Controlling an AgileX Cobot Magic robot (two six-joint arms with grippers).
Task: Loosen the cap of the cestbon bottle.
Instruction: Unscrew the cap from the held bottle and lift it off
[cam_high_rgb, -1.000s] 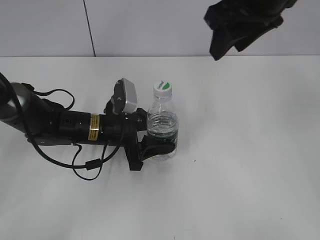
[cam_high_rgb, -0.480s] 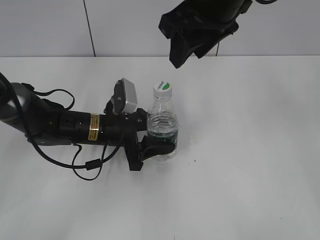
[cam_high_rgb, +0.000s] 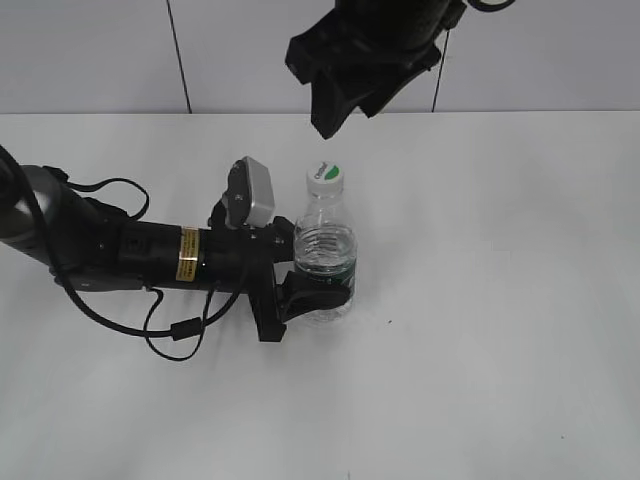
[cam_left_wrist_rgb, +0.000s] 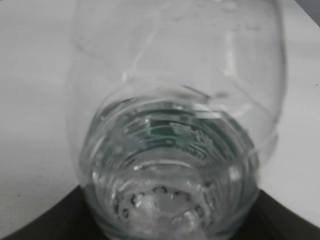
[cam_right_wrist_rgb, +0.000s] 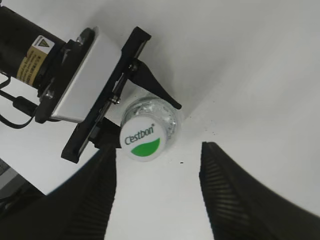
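The bottle (cam_high_rgb: 324, 265) stands upright near the middle of the white surface (cam_high_rgb: 500, 300), its cap (cam_high_rgb: 325, 178) screwed on top. The left hand (cam_high_rgb: 312, 290) reaches in from nine o'clock and grips the bottle around its lower body, at the green label band. In the left wrist view the clear ribbed bottle (cam_left_wrist_rgb: 175, 150) fills the frame. The right hand (cam_right_wrist_rgb: 157, 195) hangs above with its fingers spread apart, empty, the cap (cam_right_wrist_rgb: 142, 141) at twelve o'clock between them and untouched.
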